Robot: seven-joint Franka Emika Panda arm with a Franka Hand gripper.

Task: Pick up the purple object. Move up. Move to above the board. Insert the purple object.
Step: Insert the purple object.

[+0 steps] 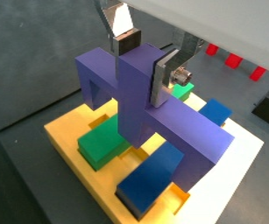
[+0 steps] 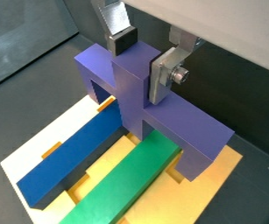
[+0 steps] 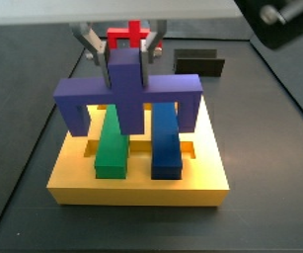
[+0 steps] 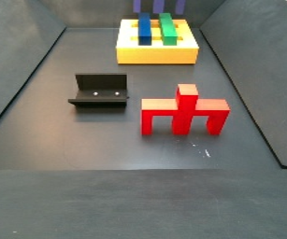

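Wrist views both show gripper [image 1: 145,59] clamped on centre post of purple object [image 1: 148,105], one silver finger [image 2: 169,74] flat against each side of post. Piece hangs upright, bar level, two legs pointing down, directly over board [image 1: 72,140]. Side view confirms: gripper [image 3: 115,51] above, purple object [image 3: 127,99] held above green bar [image 3: 111,148] and blue bar [image 3: 165,146] seated in board [image 3: 140,188]. Leg tips still higher than the bars; not yet entering slots.

Risks, as judged:
- Legs slightly off slot openings → tips land on yellow surface or on green/blue bars, piece jams or tilts in grip.
- Narrow hold on post only → any side load at a leg may twist piece betw. pads.
- Early release w/ legs partly in → piece left cocked, not seated.
- Excess downward push on misaligned legs → board shifts.

Red piece [image 4: 183,110] and black box [image 4: 99,91] well apart from board [image 4: 158,53], no interference expected.
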